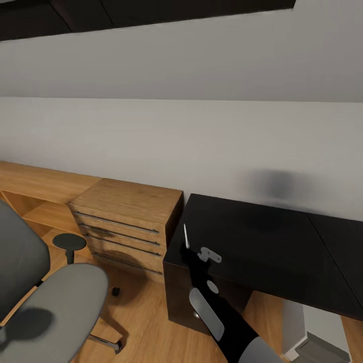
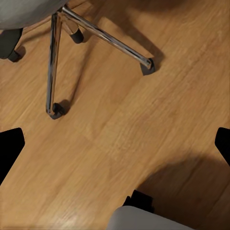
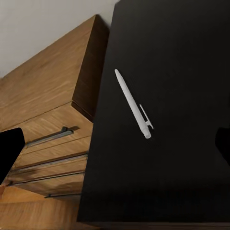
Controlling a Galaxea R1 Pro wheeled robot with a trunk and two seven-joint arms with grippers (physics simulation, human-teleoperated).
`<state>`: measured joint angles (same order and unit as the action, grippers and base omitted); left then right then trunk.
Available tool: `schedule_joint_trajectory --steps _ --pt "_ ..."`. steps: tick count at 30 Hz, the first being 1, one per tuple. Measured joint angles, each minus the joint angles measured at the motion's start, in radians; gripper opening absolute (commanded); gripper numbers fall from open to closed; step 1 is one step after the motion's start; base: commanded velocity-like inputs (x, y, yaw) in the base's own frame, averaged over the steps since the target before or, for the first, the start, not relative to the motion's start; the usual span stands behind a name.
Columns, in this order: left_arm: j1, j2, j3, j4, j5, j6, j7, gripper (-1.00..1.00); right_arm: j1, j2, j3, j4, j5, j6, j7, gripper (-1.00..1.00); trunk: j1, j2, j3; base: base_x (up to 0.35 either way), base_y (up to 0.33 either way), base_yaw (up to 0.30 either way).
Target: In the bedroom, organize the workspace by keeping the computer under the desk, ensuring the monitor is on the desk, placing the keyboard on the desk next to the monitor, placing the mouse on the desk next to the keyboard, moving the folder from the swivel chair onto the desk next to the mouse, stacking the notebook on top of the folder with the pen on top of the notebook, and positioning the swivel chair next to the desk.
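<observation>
A white pen (image 1: 186, 236) lies on the left end of the glossy black desk (image 1: 262, 237), close to its edge. My right gripper (image 1: 190, 252) hovers just over it, dark against the dark top. In the right wrist view the pen (image 3: 132, 103) lies flat on the desk (image 3: 182, 57) between my open right gripper (image 3: 115, 143) fingers, untouched. The grey swivel chair (image 1: 55, 307) stands at the lower left on the wooden floor, apart from the desk. My left gripper (image 2: 115, 143) hangs open over the floor near the chair's chrome base (image 2: 96, 33). A light grey case, likely the computer (image 1: 312, 335), shows under the desk.
A light-wood drawer unit (image 1: 126, 222) with dark handles stands against the desk's left end, seen also as the drawer unit (image 3: 52, 96) from the right wrist. A low wooden shelf (image 1: 35, 181) runs along the grey wall. The chair's dark armrest (image 1: 69, 242) sticks up nearby.
</observation>
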<state>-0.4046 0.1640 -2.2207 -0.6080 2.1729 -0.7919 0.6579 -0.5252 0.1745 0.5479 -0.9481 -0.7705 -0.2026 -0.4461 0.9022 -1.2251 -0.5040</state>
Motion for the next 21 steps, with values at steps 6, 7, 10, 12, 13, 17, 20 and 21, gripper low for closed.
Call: schedule_joint_trajectory --steps 6,7,10,12,13,17,20,21 --pt "0.001 -0.043 0.007 -0.005 -0.068 0.000 0.000 1.00 -0.001 0.000 -0.007 -0.059 0.002 0.001 -0.002 1.00 0.000 0.000 0.000 0.000 0.000 0.004" --pt "0.001 -0.056 0.009 -0.005 -0.082 -0.002 0.000 1.00 -0.001 0.000 -0.008 -0.060 0.003 0.002 -0.004 1.00 0.000 0.000 0.000 0.000 0.000 0.000" --pt "0.001 -0.088 0.012 -0.006 -0.146 -0.001 0.010 1.00 -0.001 0.000 -0.011 -0.060 0.003 0.007 -0.006 1.00 0.000 0.000 0.000 0.000 0.000 0.000" --pt "-0.003 -0.117 0.029 -0.006 -0.193 0.016 0.050 1.00 -0.008 0.000 -0.013 -0.047 0.003 0.018 -0.019 1.00 0.000 0.000 0.000 0.000 0.000 0.000" --pt "-0.008 -0.123 0.035 -0.006 -0.196 0.025 0.059 1.00 -0.011 0.000 -0.014 -0.044 0.003 0.022 -0.024 1.00 0.000 0.000 0.000 0.000 0.000 0.000" --pt "-0.078 -0.159 0.115 -0.005 -0.211 0.160 0.119 1.00 -0.072 0.000 -0.015 -0.021 0.003 0.097 -0.072 1.00 0.000 0.000 0.000 0.000 0.000 0.000" --pt "-0.133 -0.169 0.229 -0.004 -0.217 0.283 0.132 1.00 -0.137 0.000 -0.015 0.029 -0.003 0.197 -0.112 1.00 0.000 0.000 0.000 0.000 0.000 0.000" --pt "-0.194 -0.170 0.339 -0.003 -0.219 0.382 0.135 1.00 -0.199 0.000 -0.015 0.091 -0.006 0.271 -0.127 1.00 0.000 0.000 0.000 0.000 0.000 0.000"
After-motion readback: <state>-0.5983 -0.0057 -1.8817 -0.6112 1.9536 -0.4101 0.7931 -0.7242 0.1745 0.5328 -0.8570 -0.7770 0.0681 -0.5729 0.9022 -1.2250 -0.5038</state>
